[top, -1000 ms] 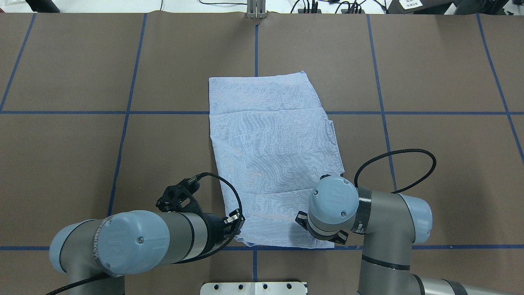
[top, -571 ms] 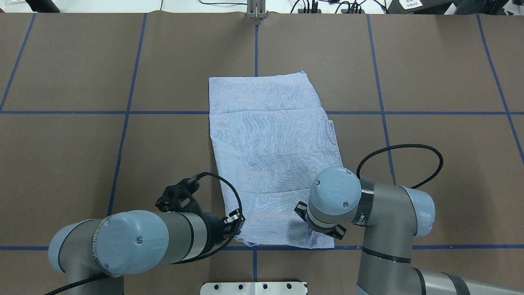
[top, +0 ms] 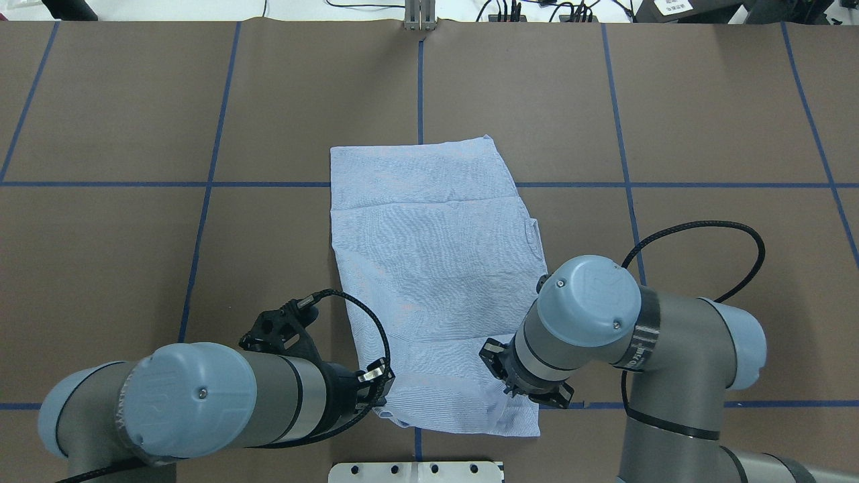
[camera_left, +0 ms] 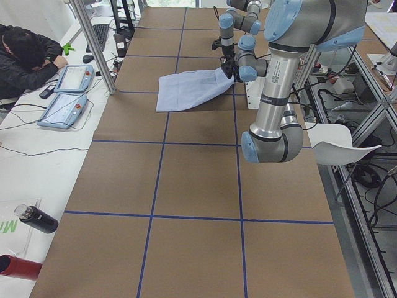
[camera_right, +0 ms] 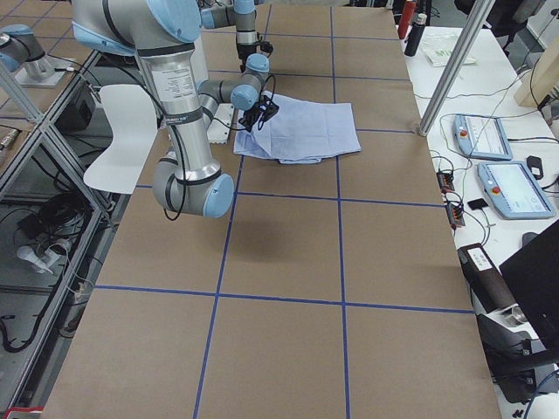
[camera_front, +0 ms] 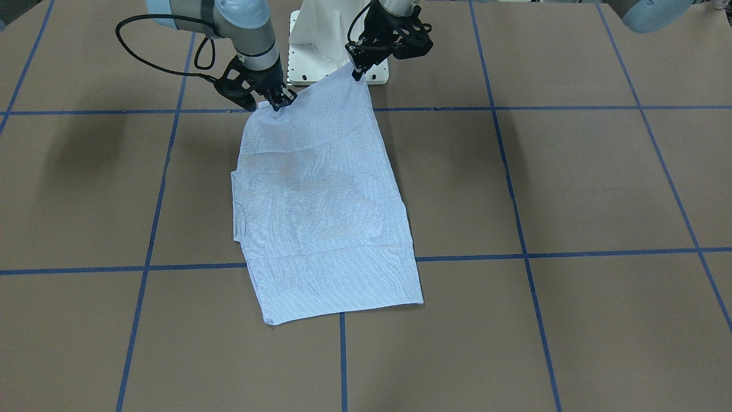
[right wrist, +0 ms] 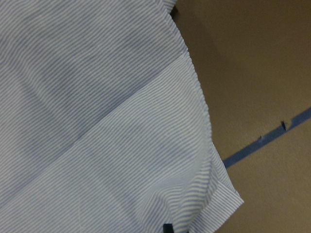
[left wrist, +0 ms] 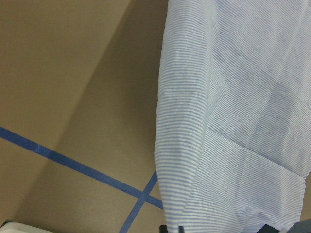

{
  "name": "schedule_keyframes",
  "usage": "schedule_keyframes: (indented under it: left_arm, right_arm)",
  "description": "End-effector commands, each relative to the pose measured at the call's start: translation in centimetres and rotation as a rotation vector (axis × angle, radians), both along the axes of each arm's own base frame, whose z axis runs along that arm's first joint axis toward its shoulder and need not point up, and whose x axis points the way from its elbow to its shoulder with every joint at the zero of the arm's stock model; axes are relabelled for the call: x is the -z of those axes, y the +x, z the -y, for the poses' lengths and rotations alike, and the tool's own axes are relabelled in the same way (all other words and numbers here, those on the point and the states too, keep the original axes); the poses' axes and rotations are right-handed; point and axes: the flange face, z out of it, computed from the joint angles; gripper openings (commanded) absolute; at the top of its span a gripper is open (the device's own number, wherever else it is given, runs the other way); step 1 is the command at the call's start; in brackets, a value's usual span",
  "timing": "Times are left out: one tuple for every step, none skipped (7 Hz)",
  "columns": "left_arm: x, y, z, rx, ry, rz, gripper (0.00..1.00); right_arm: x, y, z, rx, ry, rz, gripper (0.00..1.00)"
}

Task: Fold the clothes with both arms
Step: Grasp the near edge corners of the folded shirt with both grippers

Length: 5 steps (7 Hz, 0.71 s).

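The clothes are one light blue striped shirt (top: 429, 268), folded into a long panel lying lengthwise on the brown table (top: 704, 121). Its near edge is raised off the table at both corners, while the far part (camera_front: 337, 280) lies flat. My left gripper (top: 381, 397) is shut on the near left corner, seen at the right in the front-facing view (camera_front: 359, 71). My right gripper (top: 515, 394) is shut on the near right corner (camera_front: 277, 103). Both wrist views show hanging striped cloth (left wrist: 233, 97) (right wrist: 97, 121) above the table. The left arm's gripper is visible at the cloth's edge from overhead.
The white pedestal base (camera_front: 311, 40) stands just behind the raised edge. Blue tape lines (top: 201, 201) grid the table. A person (camera_left: 25, 56) leans on the side bench beside control tablets (camera_left: 65, 93). A black bottle (camera_left: 34, 218) lies there too.
Both grippers rose and drew back toward the base with the near edge. The whole shirt slid toward the robot and slightly to its left.
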Motion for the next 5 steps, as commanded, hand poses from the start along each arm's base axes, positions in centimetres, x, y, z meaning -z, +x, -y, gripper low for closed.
schedule_keyframes:
  left_arm:
    - [0.6, -1.8, -0.8, -0.026, -0.017, 0.039, 0.0]
    - [0.6, -2.7, -2.1, -0.087, -0.049, 0.077, 0.0]
    - [1.0, -3.9, -3.6, -0.15, -0.082, 0.107, 0.0]
    - [1.4, -5.1, -4.9, -0.217, -0.115, 0.123, 0.0]
    - [1.5, -5.7, -6.6, -0.257, -0.124, 0.154, 0.0]
  right_arm:
    - [2.2, 2.8, -2.4, 0.089, -0.057, 0.077, 0.0]
    - [2.6, 3.1, -3.3, 0.123, -0.08, 0.092, 0.0]
    - [2.4, 3.9, -4.5, 0.151, -0.093, 0.098, 0.0]
    - [2.6, 5.5, -5.7, 0.182, -0.107, 0.116, 0.0]
    - [3.0, 6.7, -6.8, 0.234, -0.151, 0.137, 0.0]
